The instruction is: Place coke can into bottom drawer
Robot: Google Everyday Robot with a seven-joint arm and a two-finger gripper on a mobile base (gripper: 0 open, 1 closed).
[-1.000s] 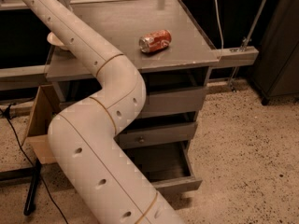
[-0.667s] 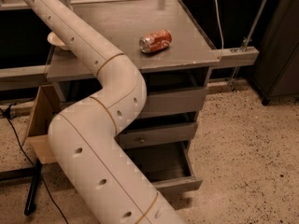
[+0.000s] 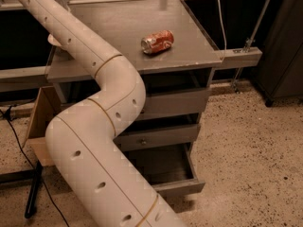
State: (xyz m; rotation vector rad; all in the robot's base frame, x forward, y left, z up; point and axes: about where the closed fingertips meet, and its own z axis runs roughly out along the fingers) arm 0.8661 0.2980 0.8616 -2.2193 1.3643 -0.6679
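Observation:
The coke can (image 3: 157,41) lies on its side on the grey cabinet top (image 3: 189,51), red with white markings and a silver end facing left. Below it, the bottom drawer (image 3: 182,187) is pulled open, its dark inside showing and nothing visible in it. My white arm (image 3: 102,126) sweeps from the lower middle up to the top left corner and covers the cabinet's left side. The gripper lies beyond the top left edge of the camera view, out of sight. The can sits alone, with nothing touching it.
Two shallower grey drawers (image 3: 161,137) sit above the open one. The edge of a white bowl (image 3: 53,41) peeks out behind my arm. A wooden box (image 3: 39,126) and black cable (image 3: 19,143) are on the left; a dark cabinet (image 3: 284,46) stands on the right.

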